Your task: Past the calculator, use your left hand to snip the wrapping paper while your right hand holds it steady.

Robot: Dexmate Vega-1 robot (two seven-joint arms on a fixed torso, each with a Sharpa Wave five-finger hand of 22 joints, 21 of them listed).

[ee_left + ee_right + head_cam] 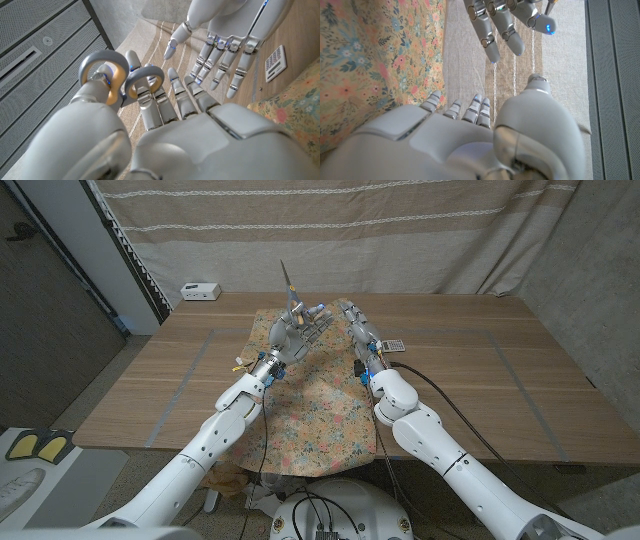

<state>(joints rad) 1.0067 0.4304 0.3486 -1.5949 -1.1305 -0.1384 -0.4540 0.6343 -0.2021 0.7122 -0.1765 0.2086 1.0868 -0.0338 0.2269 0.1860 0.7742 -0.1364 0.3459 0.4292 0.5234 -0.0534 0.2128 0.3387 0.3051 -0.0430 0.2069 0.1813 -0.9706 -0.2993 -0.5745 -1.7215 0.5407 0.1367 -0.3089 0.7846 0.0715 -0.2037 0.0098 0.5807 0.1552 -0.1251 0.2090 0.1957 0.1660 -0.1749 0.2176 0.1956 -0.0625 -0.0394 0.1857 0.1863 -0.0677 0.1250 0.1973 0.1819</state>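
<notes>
Both robot hands over paper (pixel 320 395) | left (pixel 290 330) holds scissors (pixel 290 285) (upright) | right (pixel 355 320) spread, empty

The table (pixel 480 380) is viewed from overhead; close wrist views share the floral wrapping paper (pixel 295 105) and curtain (pixel 520 75).
</notes>
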